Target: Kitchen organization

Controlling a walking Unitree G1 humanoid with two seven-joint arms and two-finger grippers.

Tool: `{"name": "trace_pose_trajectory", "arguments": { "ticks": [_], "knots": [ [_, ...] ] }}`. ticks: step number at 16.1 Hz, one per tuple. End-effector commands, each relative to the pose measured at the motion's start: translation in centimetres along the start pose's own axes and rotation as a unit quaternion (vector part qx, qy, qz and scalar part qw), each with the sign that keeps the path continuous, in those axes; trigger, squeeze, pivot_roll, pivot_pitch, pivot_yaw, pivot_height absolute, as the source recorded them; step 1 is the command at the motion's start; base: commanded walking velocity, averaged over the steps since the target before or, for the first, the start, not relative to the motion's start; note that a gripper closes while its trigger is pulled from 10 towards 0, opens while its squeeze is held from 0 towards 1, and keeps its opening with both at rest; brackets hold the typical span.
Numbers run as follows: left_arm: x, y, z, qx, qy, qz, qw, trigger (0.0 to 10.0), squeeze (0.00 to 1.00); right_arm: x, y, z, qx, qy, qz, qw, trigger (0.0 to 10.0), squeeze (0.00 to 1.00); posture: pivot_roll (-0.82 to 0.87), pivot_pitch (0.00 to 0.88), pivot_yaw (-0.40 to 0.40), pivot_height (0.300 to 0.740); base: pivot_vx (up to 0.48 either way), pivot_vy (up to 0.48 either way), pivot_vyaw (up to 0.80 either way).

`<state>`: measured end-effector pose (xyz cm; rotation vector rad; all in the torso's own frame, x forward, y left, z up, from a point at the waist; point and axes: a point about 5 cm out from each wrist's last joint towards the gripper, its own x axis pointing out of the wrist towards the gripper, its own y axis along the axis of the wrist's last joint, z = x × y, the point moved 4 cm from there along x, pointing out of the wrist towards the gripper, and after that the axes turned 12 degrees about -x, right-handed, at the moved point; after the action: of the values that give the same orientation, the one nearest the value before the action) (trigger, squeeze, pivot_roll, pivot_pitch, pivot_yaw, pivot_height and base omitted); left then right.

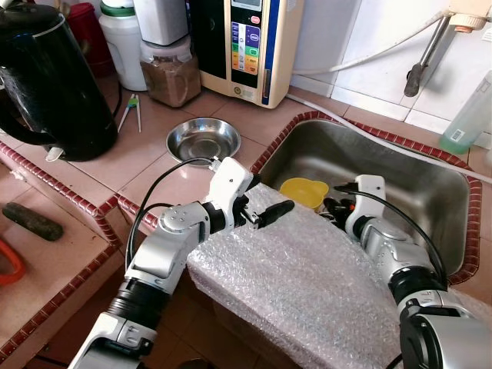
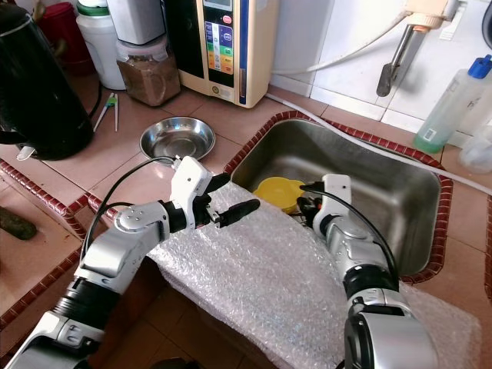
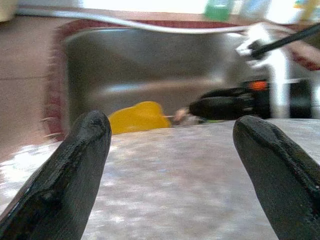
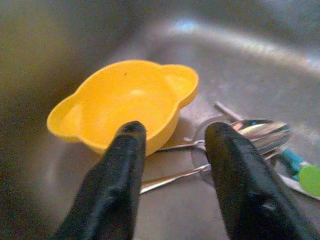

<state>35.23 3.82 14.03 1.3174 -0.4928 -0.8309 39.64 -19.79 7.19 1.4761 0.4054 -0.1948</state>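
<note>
I have the right gripper down inside the steel sink, right of centre in the head views, its two black fingers parted with nothing between them. Just beyond the fingertips in the wrist view sits a yellow bowl with two small handles, upright on the sink floor, and beside it, toward the lower right of that frame, lie a few metal spoons and a utensil with a green and blue handle. In the head views the bowl peeks out at mid-frame, behind the edge of a sheet of bubble wrap draped over the sink's near rim. My left gripper hovers over that sheet at the centre of the frame, fingers spread wide and holding nothing. On the tiled counter, upper left, I see a black kettle, a small steel dish, a jar of brown powder and a cream-coloured appliance against the wall. A green soap bottle stands at the right edge.
</note>
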Motion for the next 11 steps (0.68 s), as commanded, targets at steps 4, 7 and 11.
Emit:
{"name": "trace_pose_trajectory", "arguments": {
  "ticks": [4, 7, 11],
  "knots": [
    [-1.1, 6.0, -5.0, 0.012, 0.153, 0.134, 0.979, 10.0, 1.0, -0.2, 2.8, -0.6, -0.014, 0.002, 0.082, 0.997, 10.0, 1.0, 0.02, 0.056, 0.005, 0.74, 0.0, 0.0, 0.0],
    [-2.9, 7.5, -8.7, -0.01, 0.255, 0.168, 0.952, 10.0, 1.0, -0.7, 4.7, -3.6, -0.037, 0.049, 0.145, 0.988, 10.0, 1.0, 0.02, 0.057, 0.01, 0.74, 0.0, 0.0, 0.0],
    [-4.5, 6.0, -12.5, -0.11, 0.375, 0.165, 0.906, 10.0, 1.0, -1.8, 5.5, -5.9, -0.054, 0.085, 0.183, 0.978, 10.0, 1.0, 0.01, 0.06, 0.013, 0.74, 0.0, 0.0, 0.0]
  ]
}}
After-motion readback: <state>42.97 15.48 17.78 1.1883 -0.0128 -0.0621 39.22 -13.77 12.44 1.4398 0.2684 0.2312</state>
